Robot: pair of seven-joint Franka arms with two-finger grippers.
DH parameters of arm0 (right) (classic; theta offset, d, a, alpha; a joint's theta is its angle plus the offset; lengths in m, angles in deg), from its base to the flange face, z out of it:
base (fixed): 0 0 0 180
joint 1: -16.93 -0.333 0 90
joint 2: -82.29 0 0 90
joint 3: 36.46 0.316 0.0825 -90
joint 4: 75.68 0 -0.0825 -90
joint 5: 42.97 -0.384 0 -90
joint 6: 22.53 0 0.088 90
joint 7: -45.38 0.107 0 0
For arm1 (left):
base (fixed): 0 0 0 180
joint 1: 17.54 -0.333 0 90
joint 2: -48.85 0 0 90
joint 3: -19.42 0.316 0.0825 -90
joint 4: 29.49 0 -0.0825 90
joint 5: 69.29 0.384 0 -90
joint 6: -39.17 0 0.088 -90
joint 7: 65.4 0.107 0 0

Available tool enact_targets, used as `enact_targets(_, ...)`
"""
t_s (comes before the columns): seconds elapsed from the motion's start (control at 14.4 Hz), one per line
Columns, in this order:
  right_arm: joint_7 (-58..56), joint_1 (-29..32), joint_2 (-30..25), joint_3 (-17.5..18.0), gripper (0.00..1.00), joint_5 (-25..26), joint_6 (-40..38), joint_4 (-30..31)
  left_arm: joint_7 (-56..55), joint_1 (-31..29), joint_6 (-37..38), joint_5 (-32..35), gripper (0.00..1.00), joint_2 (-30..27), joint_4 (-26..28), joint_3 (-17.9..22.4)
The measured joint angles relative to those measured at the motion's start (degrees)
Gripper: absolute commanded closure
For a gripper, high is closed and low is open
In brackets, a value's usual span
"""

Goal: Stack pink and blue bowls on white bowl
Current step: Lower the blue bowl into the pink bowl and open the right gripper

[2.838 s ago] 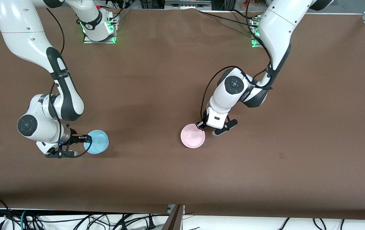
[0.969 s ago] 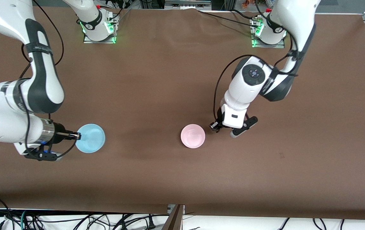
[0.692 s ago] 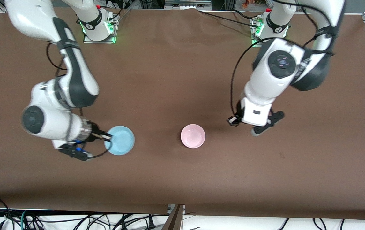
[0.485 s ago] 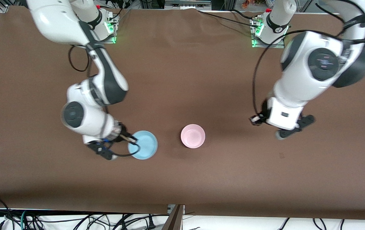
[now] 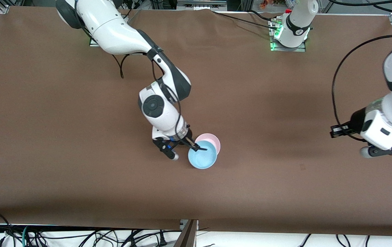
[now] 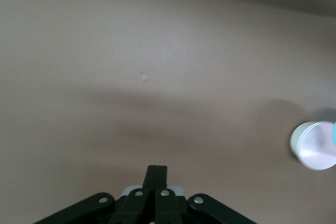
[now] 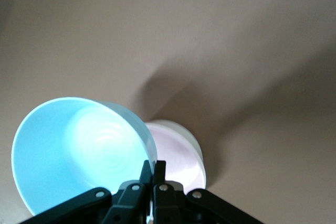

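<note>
From the front, the right gripper pinches the rim of the blue bowl and holds it over the pink bowl on the brown table, while the left gripper hangs over the left arm's end of the table. In the left wrist view, its fingers are pressed together on nothing, and the pink bowl sits well apart. In the right wrist view, the fingers clamp the blue bowl's rim, with the pink bowl just below it.

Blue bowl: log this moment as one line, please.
right gripper: shut on blue bowl, over pink bowl | pink bowl: nested in white bowl | left gripper: shut, waiting
</note>
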Motion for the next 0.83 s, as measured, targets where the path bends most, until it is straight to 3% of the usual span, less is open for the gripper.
enact_targets(0.83,1.4,-1.8,0.2,-0.5,1.0,2.4,-8.7,-0.3,2.6,-0.7,-5.7,0.0,1.0,-3.4,7.7,-0.6)
